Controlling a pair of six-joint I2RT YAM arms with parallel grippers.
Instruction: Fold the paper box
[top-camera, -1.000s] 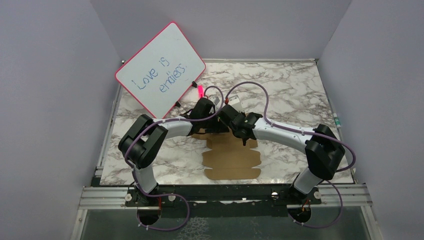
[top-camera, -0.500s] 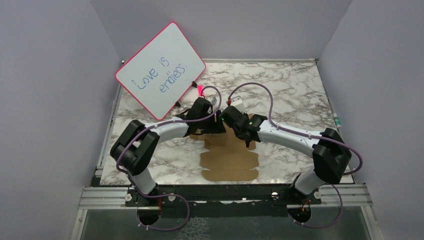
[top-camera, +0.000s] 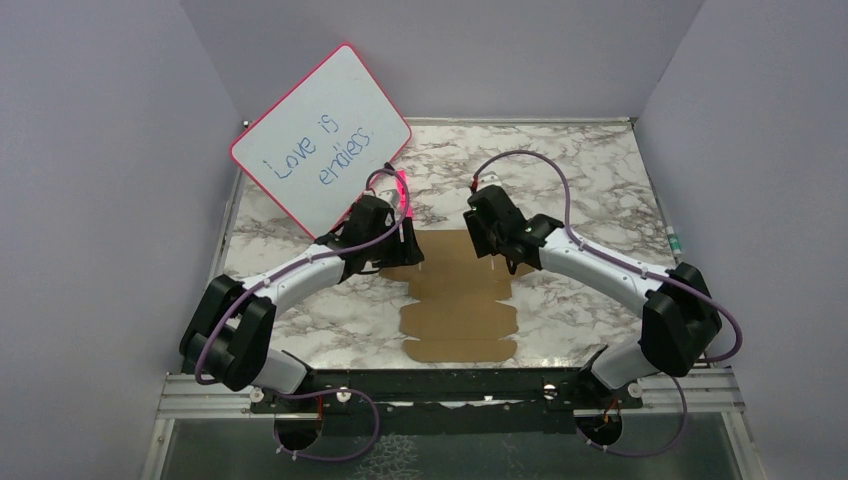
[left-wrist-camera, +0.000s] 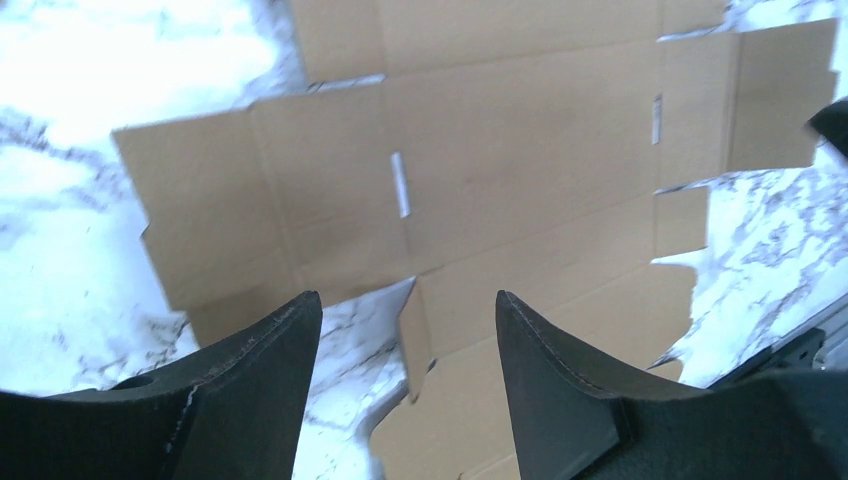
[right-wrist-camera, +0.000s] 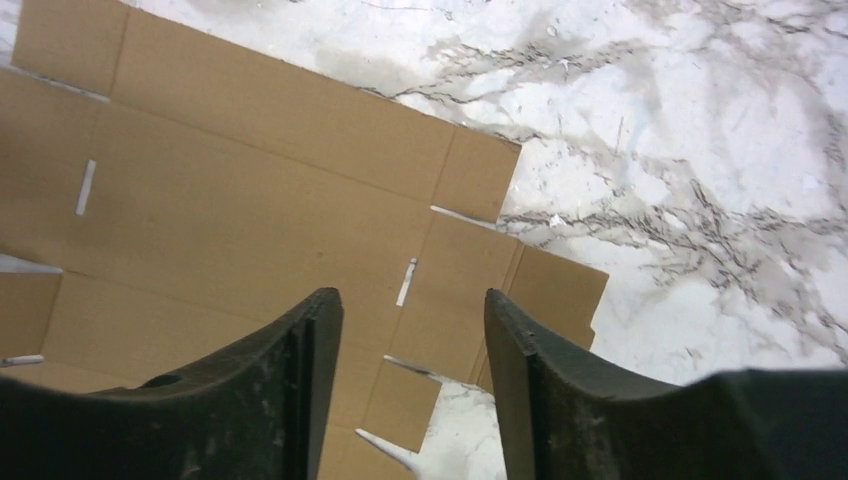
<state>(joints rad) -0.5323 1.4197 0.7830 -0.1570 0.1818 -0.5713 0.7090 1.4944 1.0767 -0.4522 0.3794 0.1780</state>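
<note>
Paper box (top-camera: 460, 300) flat on table (top-camera: 600, 180), left pincer (left-wrist-camera: 405, 298) and right pincer (right-wrist-camera: 410, 295) wide (empty), whiteboard (top-camera: 320, 140) leaning behind.

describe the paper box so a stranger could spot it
On the marble table, look at the middle toward the near edge. The paper box lies flat: a brown cardboard sheet with flaps and slits, unlike the white, pink-rimmed whiteboard at the far left.

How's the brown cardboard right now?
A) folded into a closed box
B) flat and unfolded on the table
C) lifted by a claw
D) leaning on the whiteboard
B: the cardboard lies flat on the table, flaps spread; left gripper and right gripper both open, empty.
</note>
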